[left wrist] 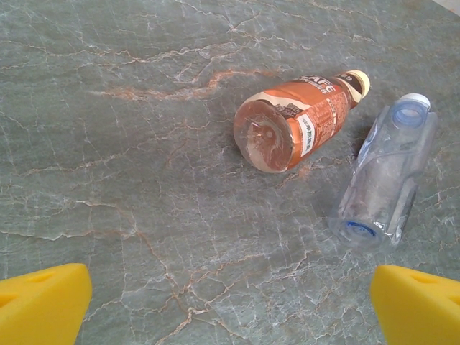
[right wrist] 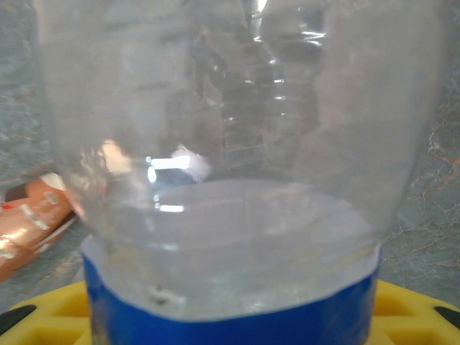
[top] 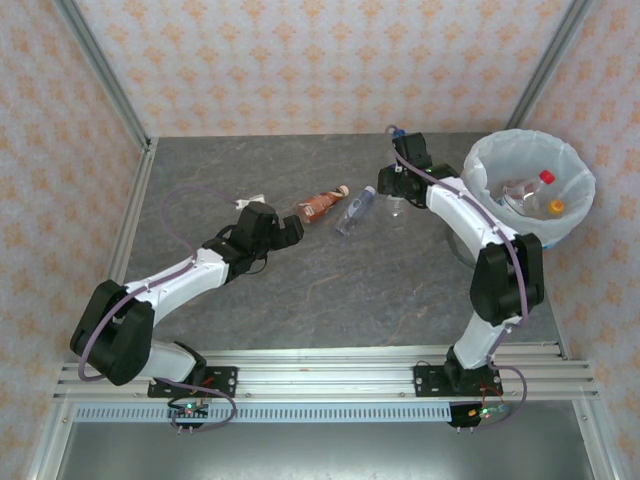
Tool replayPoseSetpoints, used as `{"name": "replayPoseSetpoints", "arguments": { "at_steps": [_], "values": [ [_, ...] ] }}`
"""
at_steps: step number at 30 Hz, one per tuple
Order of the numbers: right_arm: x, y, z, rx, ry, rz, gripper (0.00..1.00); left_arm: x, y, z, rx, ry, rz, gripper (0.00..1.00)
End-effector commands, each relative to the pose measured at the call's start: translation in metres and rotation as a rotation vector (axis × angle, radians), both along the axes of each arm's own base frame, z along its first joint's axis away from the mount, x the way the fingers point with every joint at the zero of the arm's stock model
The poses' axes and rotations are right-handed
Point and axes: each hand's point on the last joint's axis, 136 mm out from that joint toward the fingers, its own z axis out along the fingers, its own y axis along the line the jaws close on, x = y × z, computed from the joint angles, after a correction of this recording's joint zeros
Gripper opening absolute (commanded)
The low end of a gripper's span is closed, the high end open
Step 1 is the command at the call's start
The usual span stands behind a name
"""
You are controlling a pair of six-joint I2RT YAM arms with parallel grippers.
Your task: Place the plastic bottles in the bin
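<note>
Beside the bin [top: 582,178], the right gripper [top: 393,192] clamps a clear blue-banded bottle [right wrist: 230,144] that looks light, thin-walled and slick, best pinched at its stiffer banded waist, while the left gripper [left wrist: 230,305] hangs spread wide near the brown-labelled bottle [left wrist: 295,129].

You have two bottles lying side by side in the middle of the grey stone-patterned table [top: 300,290]. The brown-labelled plastic bottle [top: 322,205] is on the left, and the clear plastic bottle with a white cap [top: 355,212] is just right of it, not touching. Your left gripper [top: 293,228] sits just beside them, nearer you and to their left. A third clear plastic bottle with a blue band [right wrist: 230,144] is right of the pair, at the right gripper [top: 393,190]. At the far right stands the round bag-lined bin [top: 480,160], with two capped plastic bottles [top: 525,190] inside.
</note>
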Motion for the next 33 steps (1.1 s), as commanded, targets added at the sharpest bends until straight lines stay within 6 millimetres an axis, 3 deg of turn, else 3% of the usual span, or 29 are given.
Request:
{"name": "replayPoseSetpoints", "arguments": {
  "at_steps": [1, 6, 13, 18, 21, 22, 28, 33],
  "values": [
    [0.0, 0.005, 0.042, 0.046, -0.133, 0.016, 0.54, 0.001, 0.005, -0.002, -0.001, 0.014, 0.023, 1.0],
    [-0.01, 0.011, 0.081, 0.125, -0.252, 0.047, 0.54, 0.002, 0.004, -0.001, -0.003, 0.011, 0.023, 1.0],
    [-0.031, 0.002, 0.139, 0.184, -0.435, 0.033, 0.54, 0.005, 0.0, 0.001, -0.009, 0.009, 0.008, 1.0],
    [-0.052, -0.014, 0.18, 0.203, -0.58, -0.01, 0.54, 0.009, -0.005, 0.005, -0.03, -0.004, -0.004, 1.0],
    [-0.059, -0.023, 0.192, 0.193, -0.631, -0.033, 0.54, 0.01, -0.008, 0.005, -0.037, -0.006, -0.011, 1.0],
    [-0.068, -0.027, 0.206, 0.198, -0.669, -0.039, 0.54, 0.011, -0.008, 0.005, -0.038, -0.004, -0.012, 1.0],
    [-0.086, -0.045, 0.233, 0.162, -0.755, -0.08, 0.54, 0.012, -0.011, 0.003, -0.046, 0.001, -0.017, 1.0],
    [-0.101, -0.082, 0.264, 0.121, -0.847, -0.214, 0.54, 0.011, -0.01, 0.002, -0.047, 0.005, -0.014, 1.0]
  ]
}}
